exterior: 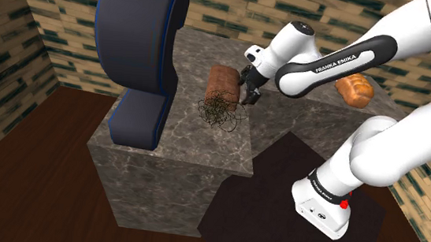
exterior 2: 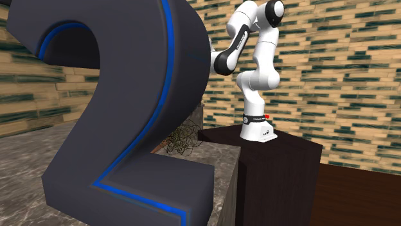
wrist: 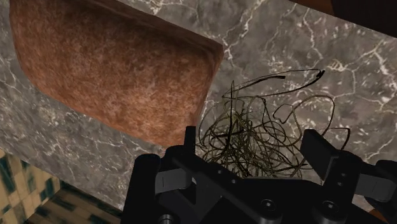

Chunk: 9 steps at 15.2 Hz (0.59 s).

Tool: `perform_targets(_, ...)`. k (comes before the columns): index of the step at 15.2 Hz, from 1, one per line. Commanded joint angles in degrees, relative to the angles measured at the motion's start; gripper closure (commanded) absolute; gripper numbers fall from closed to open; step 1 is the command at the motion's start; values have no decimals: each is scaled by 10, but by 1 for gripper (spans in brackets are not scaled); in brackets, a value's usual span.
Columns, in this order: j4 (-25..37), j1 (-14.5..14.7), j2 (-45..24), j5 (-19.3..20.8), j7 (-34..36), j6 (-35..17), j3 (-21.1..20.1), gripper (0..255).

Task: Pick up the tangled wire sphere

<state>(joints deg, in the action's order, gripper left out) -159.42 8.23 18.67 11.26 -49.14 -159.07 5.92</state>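
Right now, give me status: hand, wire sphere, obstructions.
Hand open, poised over tangled wire sphere, not gripping. Sphere sits on marble block, beside brown loaf. Loaf close alongside; big dark 2 stands off to the side.

— How is the arm (exterior: 331,64) set?
— It rises from its base, folds at the elbow and reaches toward the shoulder view's left, with the wrist tipped downward.
— And the gripper (exterior: 249,91)?
— All black and pointing down. In the wrist view its two fingers (wrist: 324,153) stand wide apart.
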Motion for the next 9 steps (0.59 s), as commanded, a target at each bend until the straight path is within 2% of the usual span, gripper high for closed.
perform_targets(1,-6,-2,-16,5,-1,-25,0,0)
perform_targets(5,-14,-11,-57,18,10,-73,-4,0)
perform_targets(7,-14,-11,-57,18,10,-73,-4,0)
perform_targets(8,-14,-11,-58,18,11,-75,-4,255)
perform_targets(9,-14,-11,-59,18,11,-75,-4,255)
